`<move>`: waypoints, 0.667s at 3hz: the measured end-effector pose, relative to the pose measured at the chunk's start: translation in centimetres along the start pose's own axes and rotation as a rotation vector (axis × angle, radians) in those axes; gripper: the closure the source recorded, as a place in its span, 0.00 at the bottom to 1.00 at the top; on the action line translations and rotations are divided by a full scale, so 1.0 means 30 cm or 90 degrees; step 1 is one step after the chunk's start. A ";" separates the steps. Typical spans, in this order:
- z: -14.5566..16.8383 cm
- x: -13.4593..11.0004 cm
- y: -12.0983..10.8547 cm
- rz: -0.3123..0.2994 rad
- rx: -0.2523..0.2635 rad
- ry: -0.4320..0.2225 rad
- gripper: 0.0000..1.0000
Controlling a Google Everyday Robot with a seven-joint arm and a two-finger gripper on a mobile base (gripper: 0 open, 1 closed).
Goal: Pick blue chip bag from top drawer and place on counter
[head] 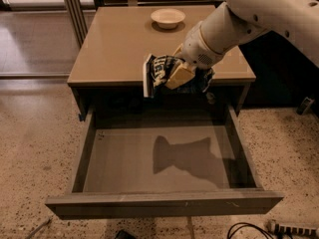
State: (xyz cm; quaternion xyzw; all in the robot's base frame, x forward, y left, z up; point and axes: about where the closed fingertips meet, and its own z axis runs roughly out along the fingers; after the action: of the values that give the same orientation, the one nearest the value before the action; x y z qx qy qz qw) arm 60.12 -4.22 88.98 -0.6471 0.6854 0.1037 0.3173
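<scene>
The blue chip bag [158, 73], dark navy with white lettering and a white edge, hangs in the air at the counter's front edge. My gripper [180, 74] is shut on the bag, its tan fingers [179, 75] clamped on the bag's middle. The white arm reaches in from the upper right. The top drawer [162, 203] is pulled fully open below, and its inside holds only the shadow of the arm. The counter [114, 44] is the glossy tan top of the cabinet, behind and below the bag.
A small white bowl [168, 18] sits at the back of the counter. Speckled terrazzo floor lies on both sides of the cabinet. Cables [249, 229] lie on the floor at the lower right. A metal post [75, 9] stands at the back left.
</scene>
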 end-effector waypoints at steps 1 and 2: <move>0.052 -0.038 -0.091 -0.008 -0.008 -0.086 1.00; 0.141 -0.079 -0.210 -0.032 -0.023 -0.125 1.00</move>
State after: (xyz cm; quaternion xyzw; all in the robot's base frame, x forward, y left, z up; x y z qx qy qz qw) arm 67.30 -0.82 88.75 -0.6566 0.6322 0.1709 0.3742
